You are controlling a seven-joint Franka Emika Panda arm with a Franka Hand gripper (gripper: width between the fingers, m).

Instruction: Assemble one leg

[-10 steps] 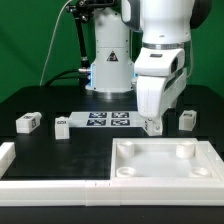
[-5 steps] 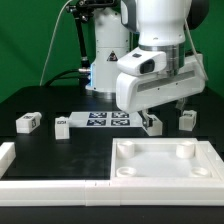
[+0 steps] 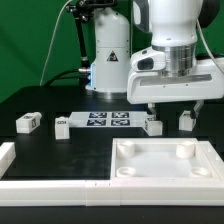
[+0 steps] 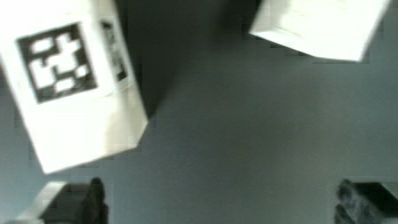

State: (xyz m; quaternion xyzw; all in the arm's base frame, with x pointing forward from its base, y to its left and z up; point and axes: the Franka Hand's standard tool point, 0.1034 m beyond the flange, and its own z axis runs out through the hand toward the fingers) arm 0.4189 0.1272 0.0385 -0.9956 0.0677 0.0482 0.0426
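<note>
leg (image 3: pixel 152 126): lying on side, long axis level, tag up | hand (image 3: pixel 168 108): fingers apart

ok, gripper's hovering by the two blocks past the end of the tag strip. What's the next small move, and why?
Probably a small sideways shift to centre over one leg before descending. The gripper is open and empty, hovering between that leg and the neighbouring leg. In the wrist view neither sits between the fingers.
</note>
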